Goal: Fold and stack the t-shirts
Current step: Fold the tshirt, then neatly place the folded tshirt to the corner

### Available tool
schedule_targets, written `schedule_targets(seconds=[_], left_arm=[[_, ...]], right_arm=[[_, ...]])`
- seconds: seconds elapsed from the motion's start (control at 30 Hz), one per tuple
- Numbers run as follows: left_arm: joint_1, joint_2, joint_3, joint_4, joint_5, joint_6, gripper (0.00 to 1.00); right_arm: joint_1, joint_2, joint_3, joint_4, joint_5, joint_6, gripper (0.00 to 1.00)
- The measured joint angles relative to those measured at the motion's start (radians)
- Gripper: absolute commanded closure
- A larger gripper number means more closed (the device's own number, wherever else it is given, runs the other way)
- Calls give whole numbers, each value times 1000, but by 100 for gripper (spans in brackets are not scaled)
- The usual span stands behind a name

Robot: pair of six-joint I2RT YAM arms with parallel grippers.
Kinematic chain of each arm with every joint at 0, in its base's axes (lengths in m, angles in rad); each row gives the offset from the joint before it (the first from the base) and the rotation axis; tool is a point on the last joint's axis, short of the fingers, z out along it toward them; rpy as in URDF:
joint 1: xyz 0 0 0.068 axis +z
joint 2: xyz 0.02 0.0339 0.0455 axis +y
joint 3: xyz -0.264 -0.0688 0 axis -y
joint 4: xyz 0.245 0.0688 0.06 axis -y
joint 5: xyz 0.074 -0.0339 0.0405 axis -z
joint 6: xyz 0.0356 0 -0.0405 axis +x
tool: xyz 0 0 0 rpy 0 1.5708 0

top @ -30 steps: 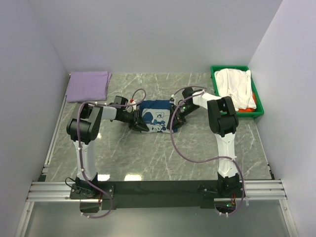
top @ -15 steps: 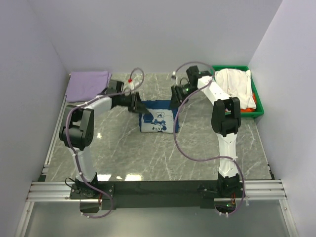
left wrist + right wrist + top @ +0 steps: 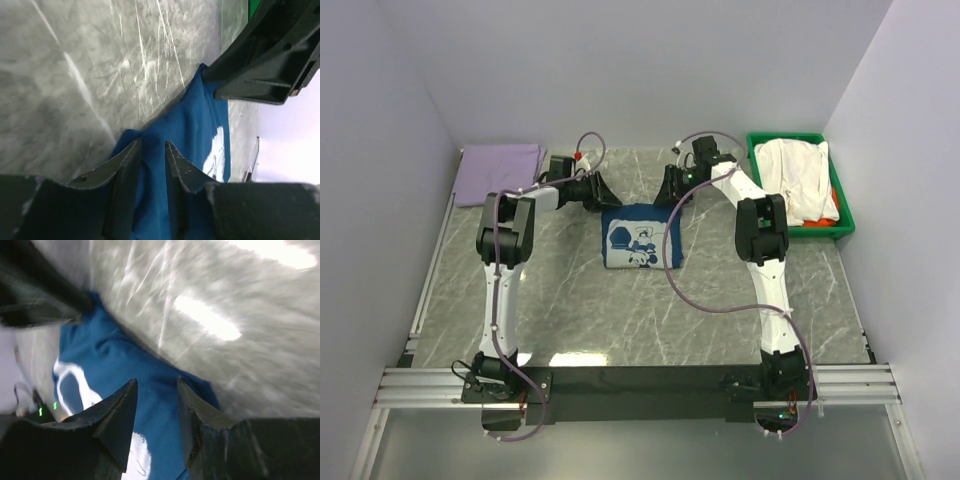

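Note:
The navy blue t-shirt [image 3: 642,238] with its white graphic lies as a folded rectangle in the middle of the table. My left gripper [image 3: 603,192] hovers at its far left corner and my right gripper [image 3: 670,190] at its far right corner. In the left wrist view the left gripper [image 3: 152,144] stands open over the blue cloth [image 3: 200,120], gripping nothing. The right gripper [image 3: 157,382] is likewise open above the shirt [image 3: 110,355]. The pale lavender t-shirt [image 3: 500,172] lies folded at the far left. A white t-shirt [image 3: 798,175] and an orange-red one [image 3: 833,205] sit in the bin.
The green plastic bin [image 3: 756,160] stands at the far right against the wall. Purple cables loop from both arms over the table. The right gripper's body [image 3: 270,65] shows close by in the left wrist view. White walls close in the far side and both sides.
Both grippers have moved from the navy shirt's sides toward the far wall, to its far corners, and their jaws have spread wider. The shirt now lies flat.

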Motion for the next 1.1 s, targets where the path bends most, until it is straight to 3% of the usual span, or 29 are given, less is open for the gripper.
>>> schedule_targets(seconds=[0.13, 0.23, 0.33, 0.37, 0.57, 0.73, 0.77, 0.83, 1.1], left_arm=[[18, -7, -5, -2, -19, -11, 66], [34, -41, -68, 17, -4, -16, 60], [54, -111, -150, 10, 4, -11, 48], [64, -142, -178, 12, 3, -14, 33], [169, -391, -264, 1, -18, -20, 20], [299, -634, -331, 0, -46, -15, 9], [331, -675, -342, -10, -57, -15, 1], [378, -730, -356, -40, -93, -6, 1], [470, -895, -421, -169, -214, 52, 0]], right_arm=[[0, -6, 6, 39, 86, 72, 53], [2, -8, 8, 40, 94, 61, 51], [6, -24, 11, 22, 118, 18, 50], [8, -38, 8, 14, 135, 2, 49], [57, -280, -156, 12, 282, -126, 48], [278, -565, -351, 38, 448, -333, 50], [323, -598, -387, 48, 464, -360, 51], [441, -660, -478, 69, 505, -426, 53], [659, -640, -683, 92, 701, -571, 59]])
